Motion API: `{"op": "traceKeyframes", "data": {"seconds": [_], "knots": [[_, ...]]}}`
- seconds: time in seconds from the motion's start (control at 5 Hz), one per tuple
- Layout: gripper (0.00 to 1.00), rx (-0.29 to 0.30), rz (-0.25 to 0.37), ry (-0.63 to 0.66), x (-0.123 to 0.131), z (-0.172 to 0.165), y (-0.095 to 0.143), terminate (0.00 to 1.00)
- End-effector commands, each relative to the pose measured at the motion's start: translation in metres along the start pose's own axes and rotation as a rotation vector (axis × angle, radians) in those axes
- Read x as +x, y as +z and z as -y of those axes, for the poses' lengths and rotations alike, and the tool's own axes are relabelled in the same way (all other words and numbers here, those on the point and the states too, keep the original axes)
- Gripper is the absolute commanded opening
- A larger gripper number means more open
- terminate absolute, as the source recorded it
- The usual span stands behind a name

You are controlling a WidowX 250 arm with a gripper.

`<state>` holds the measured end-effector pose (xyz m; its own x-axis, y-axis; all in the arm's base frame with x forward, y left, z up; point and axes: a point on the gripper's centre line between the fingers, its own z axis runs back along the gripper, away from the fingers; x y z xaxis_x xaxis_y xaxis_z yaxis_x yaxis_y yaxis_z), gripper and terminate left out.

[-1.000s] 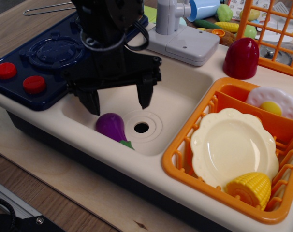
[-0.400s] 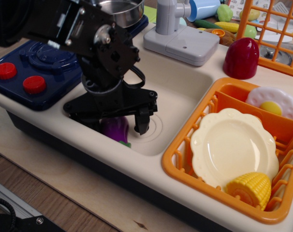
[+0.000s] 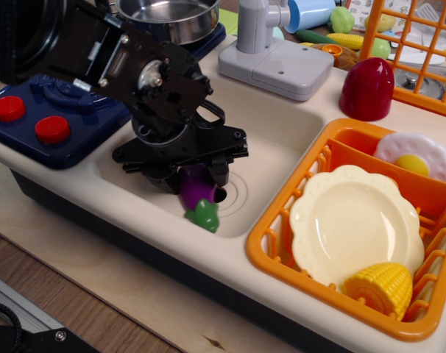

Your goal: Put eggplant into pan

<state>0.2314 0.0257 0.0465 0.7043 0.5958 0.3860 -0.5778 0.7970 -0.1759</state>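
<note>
the black gripper [image 3: 196,176] is down inside the cream sink [image 3: 282,140], its two fingers closed in on the purple eggplant [image 3: 197,190], which sits between them with its green stem cap poking out below, toward the sink's front wall. whether the eggplant touches the sink floor can't be made out. just right of it in the sink is the drain ring. the shiny pan [image 3: 168,16] stands beyond the sink's far left corner, on the dark blue stove [image 3: 68,99] with two red knobs. right of the sink an orange rack [image 3: 282,235] holds a cream plate [image 3: 352,220], corn [image 3: 381,287] and a fried egg [image 3: 414,156]. a dark-red dome [image 3: 366,88] sits at the sink's far right corner.
</note>
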Motion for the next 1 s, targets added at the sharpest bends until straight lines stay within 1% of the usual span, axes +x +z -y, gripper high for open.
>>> {"op": "traceKeyframes", "data": {"seconds": [0.0,0.2,0.4,0.6,0.8], "knots": [[0.0,0.086,-0.073,-0.004,-0.003,0.0,0.015,0.0],[0.0,0.138,-0.111,0.028,0.01,0.009,0.048,0.0],[0.0,0.179,-0.103,0.026,0.02,0.01,0.073,0.0],[0.0,0.212,-0.096,0.02,0.035,0.001,0.093,0.0],[0.0,0.231,-0.059,-0.023,0.056,-0.015,0.113,0.0]]}}
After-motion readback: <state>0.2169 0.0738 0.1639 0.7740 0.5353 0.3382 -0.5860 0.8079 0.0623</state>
